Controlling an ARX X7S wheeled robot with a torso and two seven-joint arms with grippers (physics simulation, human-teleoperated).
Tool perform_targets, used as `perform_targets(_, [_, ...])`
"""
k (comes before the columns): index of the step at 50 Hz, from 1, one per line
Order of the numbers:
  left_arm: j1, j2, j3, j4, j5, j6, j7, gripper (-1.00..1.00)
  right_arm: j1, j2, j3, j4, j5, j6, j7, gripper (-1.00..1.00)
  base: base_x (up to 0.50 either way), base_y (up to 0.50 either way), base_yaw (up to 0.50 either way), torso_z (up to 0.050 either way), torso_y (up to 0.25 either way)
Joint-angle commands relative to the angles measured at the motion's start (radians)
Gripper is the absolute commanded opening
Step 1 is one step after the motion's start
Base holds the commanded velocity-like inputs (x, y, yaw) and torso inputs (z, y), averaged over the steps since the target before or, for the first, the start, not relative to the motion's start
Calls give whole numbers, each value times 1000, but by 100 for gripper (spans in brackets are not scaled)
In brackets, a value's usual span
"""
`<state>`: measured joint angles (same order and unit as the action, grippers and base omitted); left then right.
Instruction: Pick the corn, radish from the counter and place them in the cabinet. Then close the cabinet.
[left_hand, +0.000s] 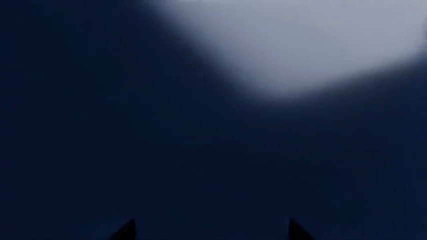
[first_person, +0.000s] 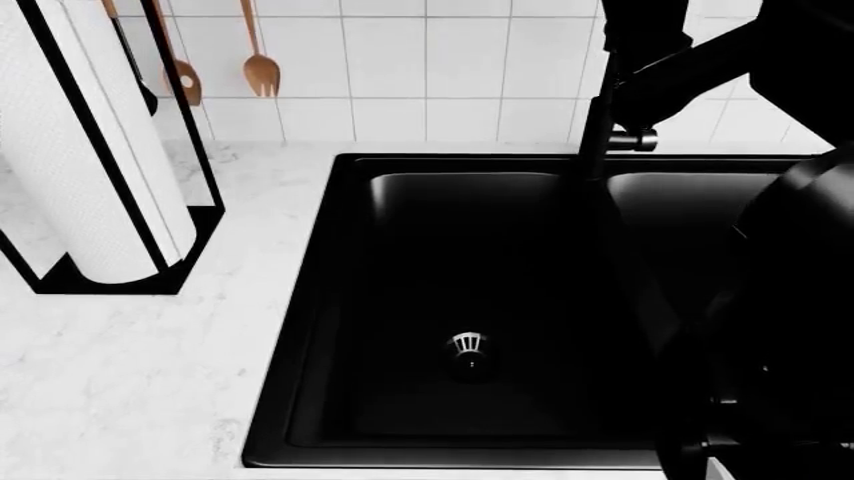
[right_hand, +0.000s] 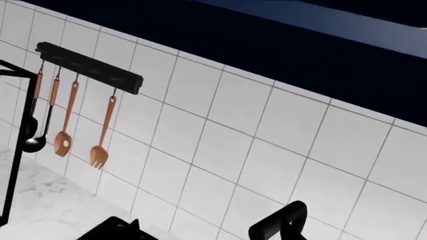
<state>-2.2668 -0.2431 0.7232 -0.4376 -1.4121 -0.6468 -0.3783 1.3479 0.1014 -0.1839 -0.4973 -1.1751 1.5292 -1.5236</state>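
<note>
Scanning all three views turns up no corn and no radish; neither shows anywhere, so where they lie can't be told.

Head view: black double sink (first_person: 467, 300) fills the middle, drain (first_person: 467, 352) in the left basin, black faucet (first_person: 607, 120) behind it. White marble counter (first_person: 134, 370) runs to the left of the sink and carries a paper-towel roll (first_person: 80, 140) in a black wire stand. Wooden utensils (first_person: 260, 60) hang on the tiled wall. A dark bulk of robot arm (first_person: 781, 330) blocks the right side; its gripper shows at the top right, by the faucet.

Right wrist view: tiled wall, a black rail (right_hand: 90, 67) with hanging spoon, spatula and fork, a dark-blue band above that may be the cabinet underside. Two dark fingertips show at the bottom edge, set well apart, so that hand reads as spread.

Left wrist view: blurred dark blue with a pale patch. Two dark fingertips (left_hand: 127, 230) poke in at the edge, set well apart with nothing between them, so that hand reads as spread and empty.

Judgement: the closing step, after both picks. Neither hand appears to carry anything. Next move calls for closing the cabinet the rest of the way.
</note>
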Motion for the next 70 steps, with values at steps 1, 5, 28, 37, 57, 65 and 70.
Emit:
perform_targets(1, [-21,68,21,-155,46,36,86,100,-45,12,-1,-30,-18,11,-12,100,0,0,-3,0,0])
perform_targets(5, [-40,93,31,-227,71,51,123,100,-76,23,1,-52,-32,19,-24,100,3,0,-4,3,0])
perform_targets(28, [-88,242,-18,-538,334,-6,297,100,-115,21,19,-71,-35,14,-20,100,3,0,-3,1,-3])
perform_targets(37, [-89,243,85,-552,276,-4,279,100,-120,18,26,-71,-28,7,-12,100,4,0,-2,0,-6])
perform_targets(57, [-89,243,456,-574,51,13,248,100,-128,11,43,-68,-7,-8,12,100,4,0,-1,0,-9])
perform_targets(65, [-89,243,559,-565,-48,41,247,100,-131,8,47,-68,-2,-12,18,100,3,0,0,0,-8])
perform_targets(70, [-89,243,628,-562,-109,66,243,100,-130,7,47,-66,-1,-12,18,100,6,0,-1,0,-9])
